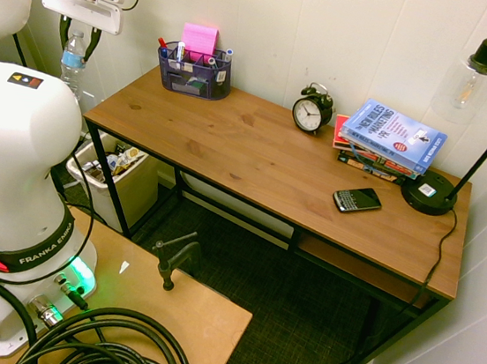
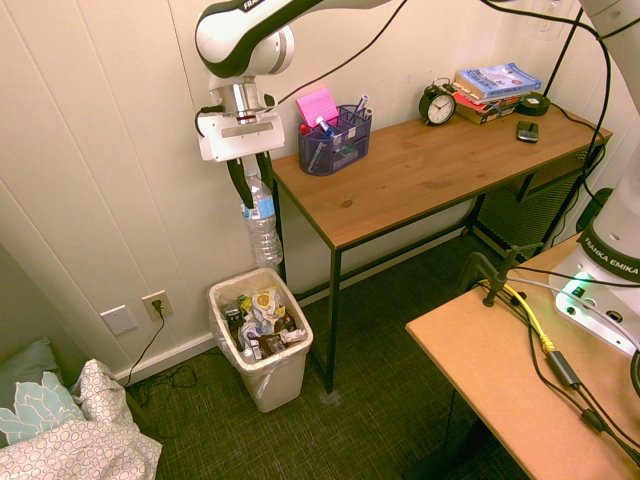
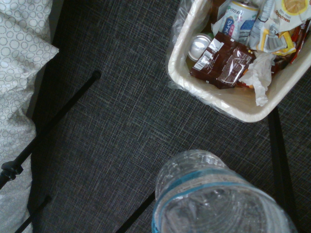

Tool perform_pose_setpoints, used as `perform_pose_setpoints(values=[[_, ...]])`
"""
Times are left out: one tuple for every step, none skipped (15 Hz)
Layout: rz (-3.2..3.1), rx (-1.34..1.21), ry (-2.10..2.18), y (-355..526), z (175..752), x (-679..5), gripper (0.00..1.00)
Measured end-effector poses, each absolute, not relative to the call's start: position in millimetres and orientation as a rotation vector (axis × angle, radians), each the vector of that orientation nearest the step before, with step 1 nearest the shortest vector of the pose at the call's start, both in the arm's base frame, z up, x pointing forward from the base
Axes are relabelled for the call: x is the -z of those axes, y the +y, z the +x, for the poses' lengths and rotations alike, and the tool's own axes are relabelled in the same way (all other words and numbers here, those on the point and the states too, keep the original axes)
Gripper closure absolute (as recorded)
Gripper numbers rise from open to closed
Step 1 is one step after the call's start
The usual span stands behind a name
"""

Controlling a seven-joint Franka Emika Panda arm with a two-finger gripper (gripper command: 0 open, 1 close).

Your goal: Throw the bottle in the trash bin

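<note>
The bottle point(image 2: 260, 218), clear plastic with a pale blue label band, hangs upright in the air left of the desk's end. My gripper point(image 2: 251, 183) points down with its fingers on either side of the bottle's top, shut on it. The first exterior view shows the bottle point(image 1: 73, 61) the same way, under the gripper point(image 1: 76, 37). Below it on the carpet stands the cream-white trash bin point(image 2: 284, 378), full of wrappers and cans. In the wrist view the bottle's base point(image 3: 218, 194) shows over dark carpet, with the trash bin's rim point(image 3: 228, 104) off to one side.
The wooden desk point(image 2: 440, 165) stands right beside the bottle, and its dark metal leg point(image 2: 331, 300) runs down next to the bin. A mesh pen organiser point(image 2: 335, 140) sits on the desk's near corner. Patterned bedding lies left of the bin.
</note>
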State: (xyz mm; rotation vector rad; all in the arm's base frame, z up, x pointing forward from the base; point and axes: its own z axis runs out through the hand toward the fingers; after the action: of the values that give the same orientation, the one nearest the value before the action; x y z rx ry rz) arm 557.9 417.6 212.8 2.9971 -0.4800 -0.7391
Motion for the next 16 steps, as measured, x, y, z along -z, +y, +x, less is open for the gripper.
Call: perform_pose_setpoints(values=[[2.996, 0.735, -0.484, 417, 559, -214, 0.00], [2.997, 0.730, -0.488, 416, 559, -215, 0.00], [2.999, 0.724, -0.492, 415, 560, -218, 0.00], [3.001, 0.718, -0.496, 415, 561, -220, 0.00], [3.002, 0.713, -0.498, 414, 562, -223, 0.00], [3.003, 0.706, -0.506, 412, 563, -224, 0.00], [3.002, 0.695, -0.522, 411, 563, -226, 0.00], [2.997, 0.673, -0.546, 410, 563, -229, 0.00], [2.989, 0.611, -0.586, 407, 564, -235, 0.00], [2.977, 0.538, -0.628, 403, 563, -244, 0.00], [2.963, 0.470, -0.670, 399, 559, -257, 0.00], [2.945, 0.403, -0.714, 395, 554, -275, 0.00], [2.927, 0.334, -0.761, 390, 547, -295, 0.00], [2.904, 0.269, -0.811, 385, 537, -316, 0.00], [2.876, 0.204, -0.864, 378, 527, -335, 0.00], [2.847, 0.142, -0.920, 369, 518, -348, 0.00]])
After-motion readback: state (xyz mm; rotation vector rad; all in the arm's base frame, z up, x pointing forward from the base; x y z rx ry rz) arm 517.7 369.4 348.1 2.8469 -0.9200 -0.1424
